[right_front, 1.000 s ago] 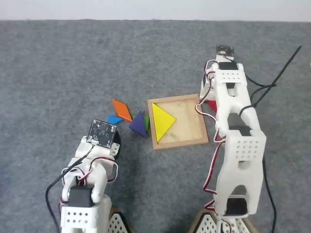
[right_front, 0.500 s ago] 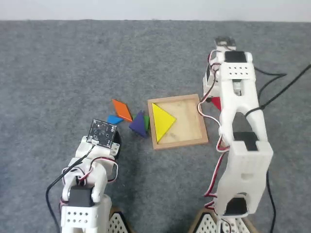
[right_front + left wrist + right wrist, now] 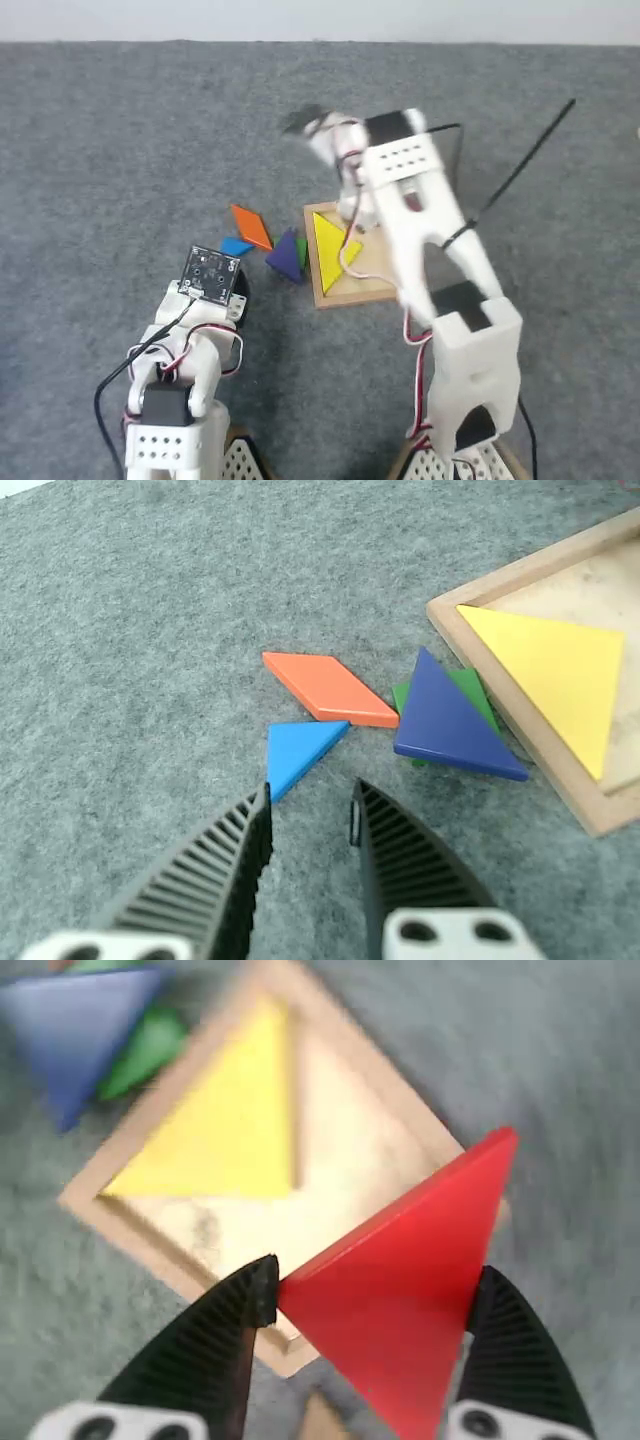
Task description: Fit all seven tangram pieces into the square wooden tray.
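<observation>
- The grey felt surface (image 3: 120, 130) carries the square wooden tray (image 3: 313, 262) near its middle.
- Against the earlier pictures, the right arm (image 3: 410, 180) is swung from beside the tray's right rim to above the tray.
- The red triangle (image 3: 410, 1290) is clamped between the jaws of the right gripper (image 3: 375, 1295) and is held in the air over the tray's bare part.
- Only the yellow triangle (image 3: 330, 250) is lying inside, so a second placing is judged to be near.
- The left gripper (image 3: 310, 800) is kept in place, jaws parted and empty, near the blue triangle (image 3: 300, 755).
- Free room is left beside the yellow triangle's short edges; the rim must be cleared first.
- The purple triangle (image 3: 445, 725), resting on a green piece (image 3: 470, 690), is crowded just beside the tray's outer rim.
</observation>
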`<state>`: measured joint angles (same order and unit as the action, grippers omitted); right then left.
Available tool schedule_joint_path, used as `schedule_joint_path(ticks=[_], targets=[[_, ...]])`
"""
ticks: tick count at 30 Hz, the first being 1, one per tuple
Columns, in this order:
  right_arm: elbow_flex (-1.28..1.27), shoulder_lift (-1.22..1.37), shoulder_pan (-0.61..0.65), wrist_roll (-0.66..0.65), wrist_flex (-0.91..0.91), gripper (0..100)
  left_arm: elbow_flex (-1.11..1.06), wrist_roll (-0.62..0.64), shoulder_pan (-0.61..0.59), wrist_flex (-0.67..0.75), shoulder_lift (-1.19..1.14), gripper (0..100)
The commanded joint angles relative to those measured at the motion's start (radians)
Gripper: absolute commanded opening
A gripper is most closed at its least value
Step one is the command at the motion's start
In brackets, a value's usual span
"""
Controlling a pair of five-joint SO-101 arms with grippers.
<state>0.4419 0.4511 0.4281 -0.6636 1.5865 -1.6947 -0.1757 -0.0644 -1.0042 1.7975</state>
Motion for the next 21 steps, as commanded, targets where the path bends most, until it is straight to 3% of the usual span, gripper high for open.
schedule_joint_path(ticks=[1, 7, 21], targets=[[0.018, -0.074, 0.073, -0.255, -0.001, 22.3, 0.012, -0.012, -0.006, -0.005, 0.005, 13], [0.018, 0.031, 0.085, -0.473, -0.001, 22.1, 0.012, -0.012, -0.006, -0.005, 0.005, 13], [0.023, 0.166, 0.056, -0.491, -0.082, 22.3, 0.012, -0.012, -0.006, -0.005, 0.005, 13]])
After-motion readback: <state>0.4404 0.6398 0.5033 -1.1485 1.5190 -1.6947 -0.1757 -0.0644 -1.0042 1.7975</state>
